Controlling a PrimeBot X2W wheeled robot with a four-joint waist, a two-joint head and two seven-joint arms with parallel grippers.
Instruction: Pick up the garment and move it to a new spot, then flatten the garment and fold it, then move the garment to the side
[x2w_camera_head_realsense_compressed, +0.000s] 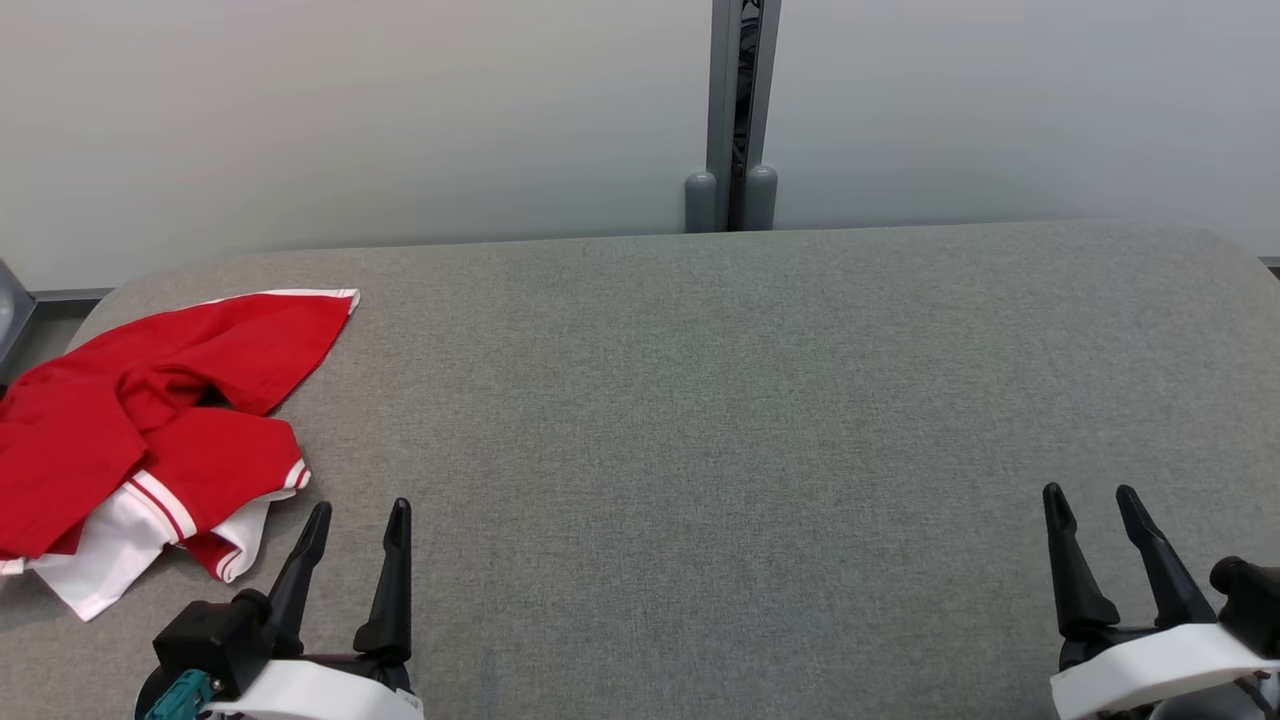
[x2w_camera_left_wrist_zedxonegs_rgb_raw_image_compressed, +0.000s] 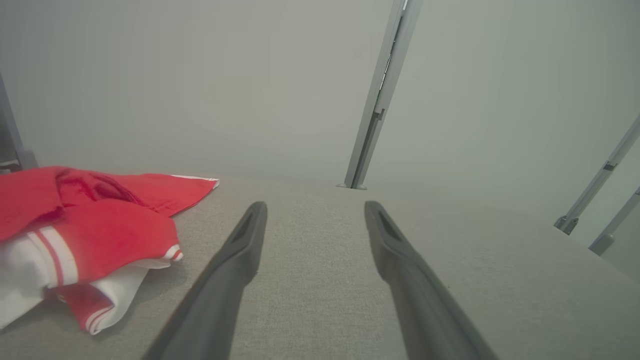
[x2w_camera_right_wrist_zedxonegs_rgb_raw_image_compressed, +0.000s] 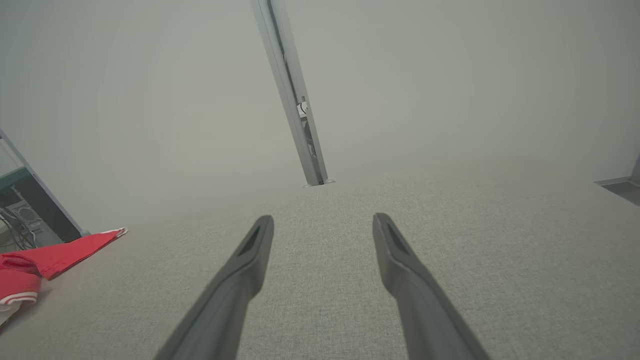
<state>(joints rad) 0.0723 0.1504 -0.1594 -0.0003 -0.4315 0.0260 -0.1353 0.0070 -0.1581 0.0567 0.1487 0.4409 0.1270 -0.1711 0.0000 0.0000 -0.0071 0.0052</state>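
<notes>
A crumpled red garment (x2w_camera_head_realsense_compressed: 140, 410) with white trim lies bunched at the far left of the grey cloth-covered table (x2w_camera_head_realsense_compressed: 720, 420), partly running off the head view's left edge. My left gripper (x2w_camera_head_realsense_compressed: 358, 510) stands open at the lower left, just right of the garment's near corner and apart from it. In the left wrist view the garment (x2w_camera_left_wrist_zedxonegs_rgb_raw_image_compressed: 95, 235) sits left of my open left gripper (x2w_camera_left_wrist_zedxonegs_rgb_raw_image_compressed: 315, 206). My right gripper (x2w_camera_head_realsense_compressed: 1088, 492) is open at the lower right, far from the cloth. The right wrist view has my right gripper (x2w_camera_right_wrist_zedxonegs_rgb_raw_image_compressed: 322, 219) open over bare table, the garment (x2w_camera_right_wrist_zedxonegs_rgb_raw_image_compressed: 55, 257) at far left.
A pale wall runs behind the table, with a grey vertical post (x2w_camera_head_realsense_compressed: 738, 110) at the back middle. The table's back edge curves down at both corners. A dark frame and cables (x2w_camera_right_wrist_zedxonegs_rgb_raw_image_compressed: 25, 215) stand beyond the table's left end.
</notes>
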